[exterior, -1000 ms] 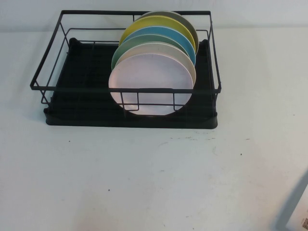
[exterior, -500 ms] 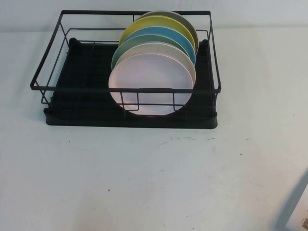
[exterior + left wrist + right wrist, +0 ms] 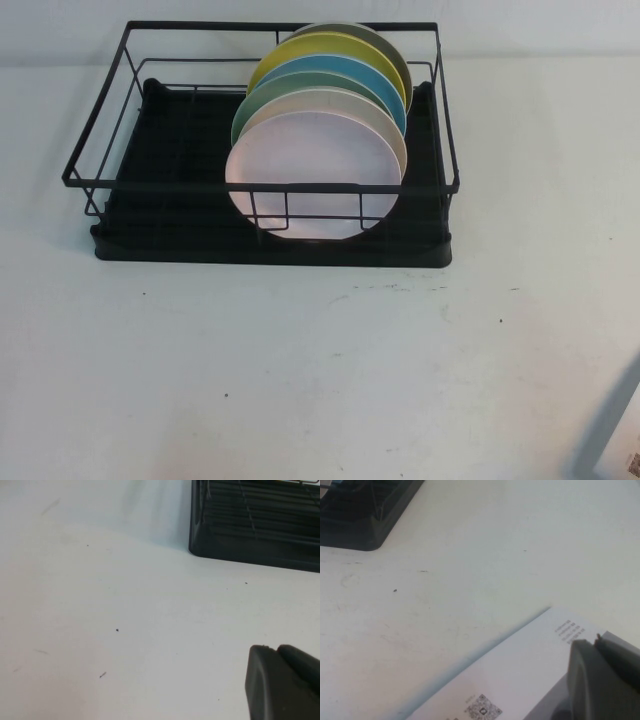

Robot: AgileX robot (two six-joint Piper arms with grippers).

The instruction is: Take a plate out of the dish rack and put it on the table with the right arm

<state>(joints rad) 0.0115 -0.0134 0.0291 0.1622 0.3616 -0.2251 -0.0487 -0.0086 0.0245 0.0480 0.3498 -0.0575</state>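
Nothing is started: the pink plate (image 3: 312, 175) stands foremost in the dish rack (image 3: 100, 185), so the right gripper (image 3: 605, 680), parked at five o'clock with fingers together, must open and reach in, while the left gripper (image 3: 282, 682) idles at seven o'clock, its fingers also together

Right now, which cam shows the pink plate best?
The high view. The pink plate stands upright at the front of the stack in the rack, face fully visible behind the front wire. The left wrist view shows only a rack corner and the left end effector; the right wrist view another corner and the shut right end effector. Neither shows more than a sliver of the plate.

High view down, wrist views low, sharing dish rack (image 3: 270, 150)
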